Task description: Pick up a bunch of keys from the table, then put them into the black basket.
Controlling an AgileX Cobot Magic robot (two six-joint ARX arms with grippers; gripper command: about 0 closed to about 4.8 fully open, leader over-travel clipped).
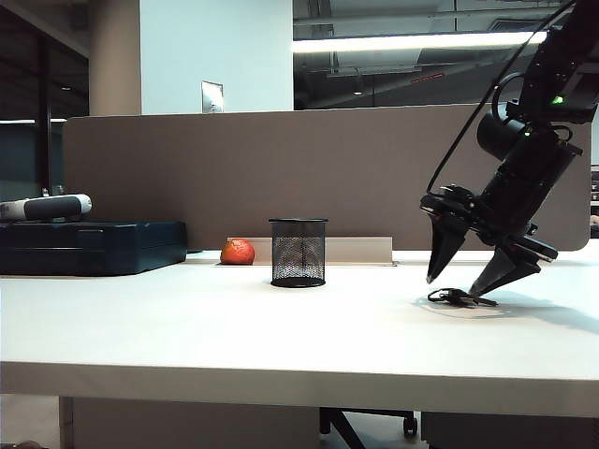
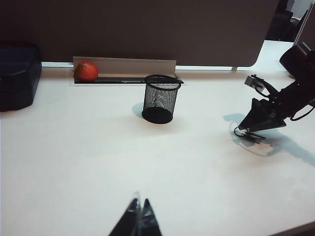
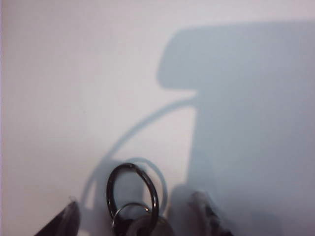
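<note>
Straddling one bunch of keys (image 1: 460,297): right gripper (image 1: 459,279); left gripper (image 2: 140,216) apart.

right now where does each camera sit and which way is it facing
Exterior view: low at the table edge, facing the divider; shows the right gripper open astride the keys.
Left wrist view: high, looking down over the basket; left gripper shut.
Right wrist view: just above the table, on the keys between its fingertips.
Shared: the keys.
</note>
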